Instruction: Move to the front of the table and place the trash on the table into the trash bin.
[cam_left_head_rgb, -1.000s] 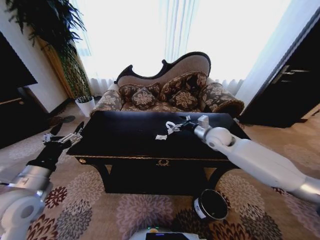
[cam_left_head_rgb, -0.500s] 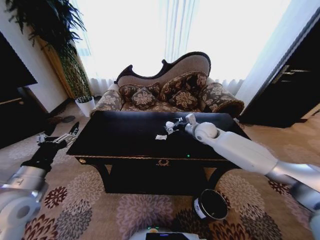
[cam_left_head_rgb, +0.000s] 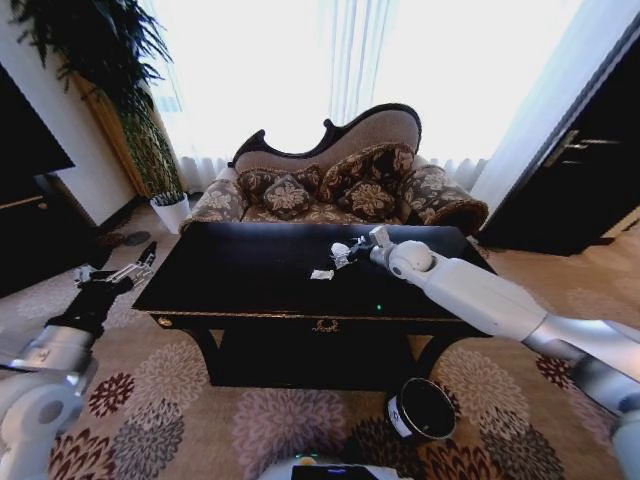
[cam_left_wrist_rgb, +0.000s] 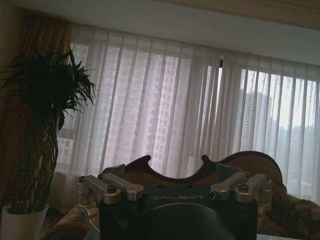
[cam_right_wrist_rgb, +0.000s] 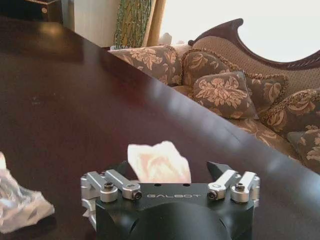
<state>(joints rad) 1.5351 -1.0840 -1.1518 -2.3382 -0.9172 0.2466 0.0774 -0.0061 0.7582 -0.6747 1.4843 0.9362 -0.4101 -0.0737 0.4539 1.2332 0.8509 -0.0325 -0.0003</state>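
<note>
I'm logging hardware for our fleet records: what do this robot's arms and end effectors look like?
Both arms have glossy white rounded shells with silver-grey joint sections. The left end effector sits on a black wrist with pale metal fingers. The right end effector has a black housing lettered GALBOT in pale capitals, with silver screw-fastened linkage brackets at either side and dark fingertips.

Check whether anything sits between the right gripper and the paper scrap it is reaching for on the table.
Nothing visible does. In the right wrist view the white crumpled paper scrap lies directly ahead of the right gripper, between its open fingers, on bare table. Another scrap lies off to the side.
</note>
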